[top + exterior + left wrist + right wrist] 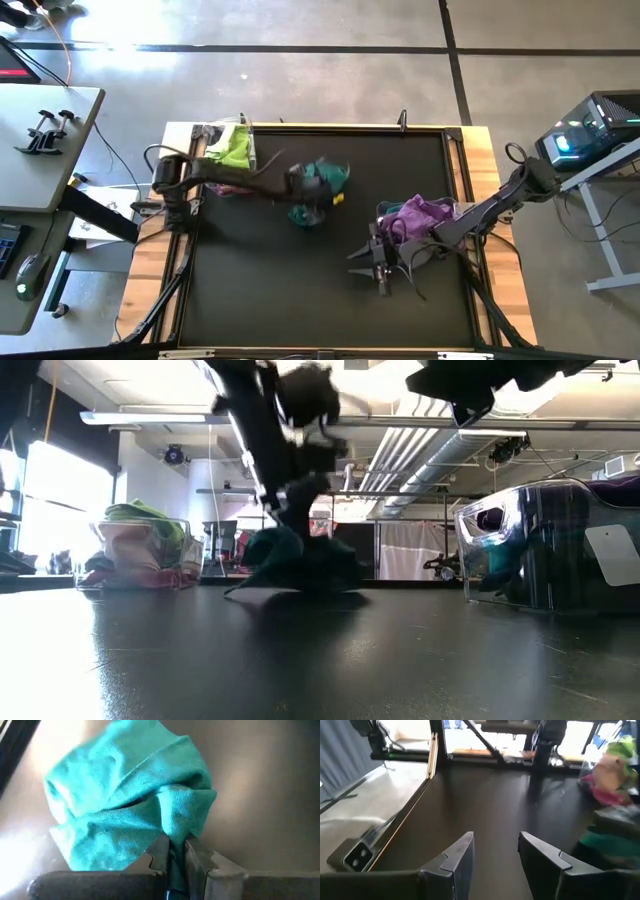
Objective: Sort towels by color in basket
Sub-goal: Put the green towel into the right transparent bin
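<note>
A teal towel [322,178] [130,795] sits mid-table, bunched under my left gripper [308,188] [176,862], which is shut on it. A clear basket [228,148] [140,548] at the far left holds lime, peach and magenta towels. A second clear basket [420,222] [548,550] on the right holds purple towels [425,212]. My right gripper [380,268] [495,855] is open over bare table, near the right basket, and touches nothing. My left gripper pinches a bunched fold of the teal towel [176,832] between its two fingers [159,854], coming from above. The towel hangs crumpled below the fingers, and its lower part [290,582] lies on the table.
The black table top [260,290] is framed by a raised rim [330,127] with wooden borders. The near half of the mat is free room. A side desk [40,140] stands beyond the left edge, and equipment [590,130] stands to the right.
</note>
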